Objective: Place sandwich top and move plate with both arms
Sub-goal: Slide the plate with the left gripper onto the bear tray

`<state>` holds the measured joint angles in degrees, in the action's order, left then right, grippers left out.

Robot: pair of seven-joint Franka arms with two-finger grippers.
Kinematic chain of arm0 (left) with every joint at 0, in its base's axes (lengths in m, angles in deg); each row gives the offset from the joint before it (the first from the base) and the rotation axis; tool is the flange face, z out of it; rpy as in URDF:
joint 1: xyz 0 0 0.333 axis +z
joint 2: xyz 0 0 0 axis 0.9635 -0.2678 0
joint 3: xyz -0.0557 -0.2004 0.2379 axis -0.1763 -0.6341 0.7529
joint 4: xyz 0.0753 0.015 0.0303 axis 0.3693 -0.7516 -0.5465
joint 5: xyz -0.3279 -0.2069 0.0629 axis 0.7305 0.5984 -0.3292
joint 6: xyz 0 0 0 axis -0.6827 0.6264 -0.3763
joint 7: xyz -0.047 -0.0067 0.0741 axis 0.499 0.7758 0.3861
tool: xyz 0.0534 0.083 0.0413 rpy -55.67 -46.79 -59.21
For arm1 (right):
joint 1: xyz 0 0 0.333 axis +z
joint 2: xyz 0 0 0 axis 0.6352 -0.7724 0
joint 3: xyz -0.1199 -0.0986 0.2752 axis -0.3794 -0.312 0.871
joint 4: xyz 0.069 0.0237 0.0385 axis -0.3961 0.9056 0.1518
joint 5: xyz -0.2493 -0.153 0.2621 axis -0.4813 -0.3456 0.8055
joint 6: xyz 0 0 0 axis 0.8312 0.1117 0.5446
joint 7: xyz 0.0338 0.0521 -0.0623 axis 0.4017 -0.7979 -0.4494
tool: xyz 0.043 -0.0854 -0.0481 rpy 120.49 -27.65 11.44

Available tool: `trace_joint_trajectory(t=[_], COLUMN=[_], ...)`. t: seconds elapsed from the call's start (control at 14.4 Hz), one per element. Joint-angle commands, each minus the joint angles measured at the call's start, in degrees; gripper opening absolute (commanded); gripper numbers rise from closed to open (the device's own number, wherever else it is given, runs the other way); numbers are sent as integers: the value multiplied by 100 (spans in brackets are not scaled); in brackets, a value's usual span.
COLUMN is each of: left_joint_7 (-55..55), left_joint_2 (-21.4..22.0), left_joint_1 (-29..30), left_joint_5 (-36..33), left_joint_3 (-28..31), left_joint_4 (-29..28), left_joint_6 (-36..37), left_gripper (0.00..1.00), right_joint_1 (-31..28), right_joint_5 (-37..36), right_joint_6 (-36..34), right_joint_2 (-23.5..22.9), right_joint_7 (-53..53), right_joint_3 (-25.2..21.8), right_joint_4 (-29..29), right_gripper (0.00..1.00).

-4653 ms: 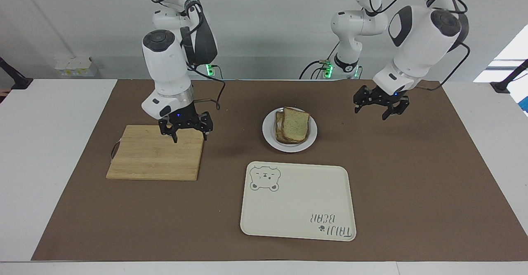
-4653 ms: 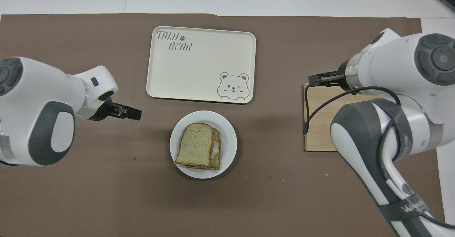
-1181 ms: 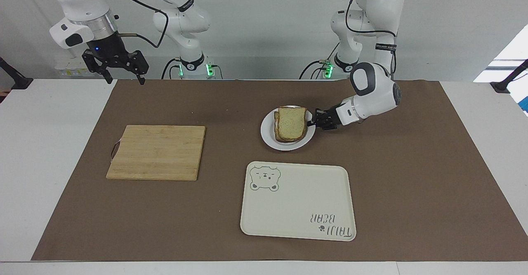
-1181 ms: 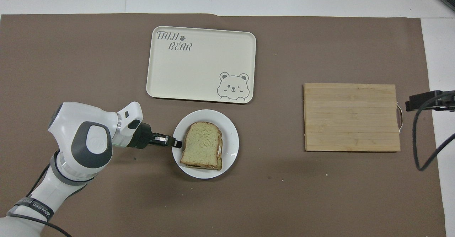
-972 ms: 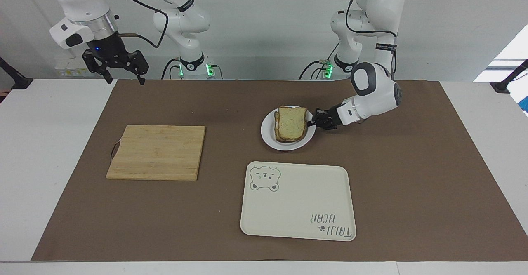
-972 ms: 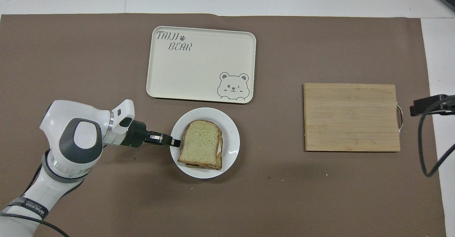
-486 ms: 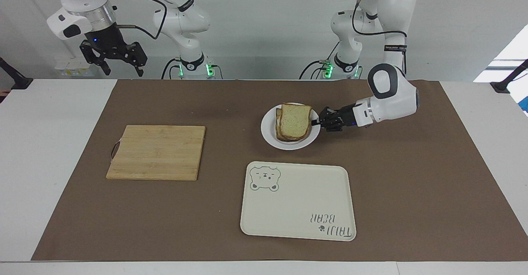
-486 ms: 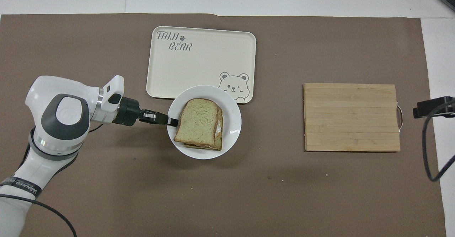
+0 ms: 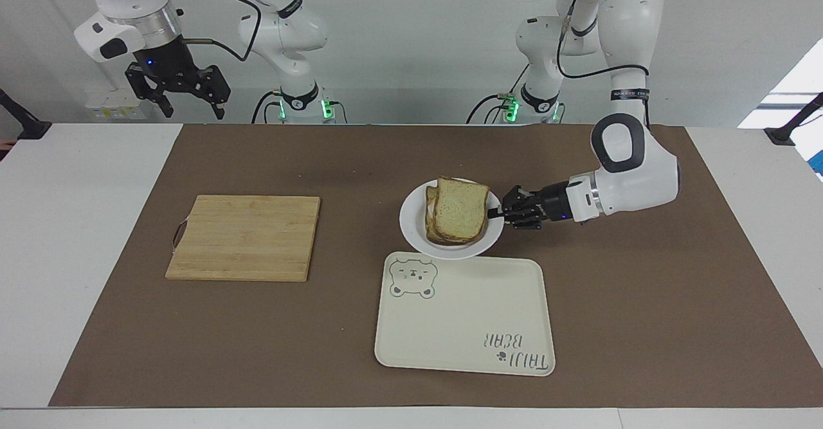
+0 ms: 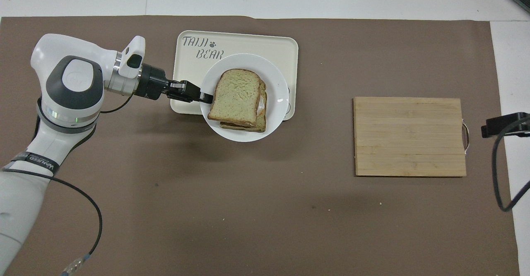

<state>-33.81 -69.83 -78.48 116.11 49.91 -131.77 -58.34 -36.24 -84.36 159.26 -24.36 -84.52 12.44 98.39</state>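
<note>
Brown mat on white table, pale wall. Left gripper pinches plate rim, plate with sandwich top lifted over tray edge nearest robots. Right gripper spread wide, waiting high above the table's right-arm end.

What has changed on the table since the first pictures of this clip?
The left gripper came in from the side and shut on the rim of the plate. It has lifted the plate, with the sandwich top lying on the stack, away from the robots, to over the near edge of the tray. The right gripper, open, rose off the cutting board. Tray and board stayed put.
</note>
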Motion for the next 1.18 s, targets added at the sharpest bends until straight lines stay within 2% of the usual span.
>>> trace_joint_trajectory(t=[0.0, 0.21, 0.49, 0.83, 1.11], left_joint_7=[-170, -249, -504, -566, -865], left_joint_2=[-893, -1403, -1405, -1387, -1404], left_joint_1=[50, 15, -160, -257, -284], left_joint_5=[-57, -74, -477, -583, -1031], left_joint_3=[-36, -18, -10, -1, 8], left_joint_4=[1011, 1660, 1636, 1442, 1442], left_joint_6=[184, 105, -299, -440, -808], left_gripper=[0, 0, 0, 0, 0], right_joint_1=[-38, -38, -38, -38, -38], right_joint_5=[17, 26, 26, 17, 26], right_joint_6=[-51, -51, -51, -51, -51], right_joint_2=[30, 30, 30, 30, 30], right_joint_7=[-45, -53, -45, -45, -45], right_joint_3=[12, 21, 21, 21, 21], right_joint_4=[-13, -13, -13, -13, -13], right_gripper=[100, 100, 100, 100, 100])
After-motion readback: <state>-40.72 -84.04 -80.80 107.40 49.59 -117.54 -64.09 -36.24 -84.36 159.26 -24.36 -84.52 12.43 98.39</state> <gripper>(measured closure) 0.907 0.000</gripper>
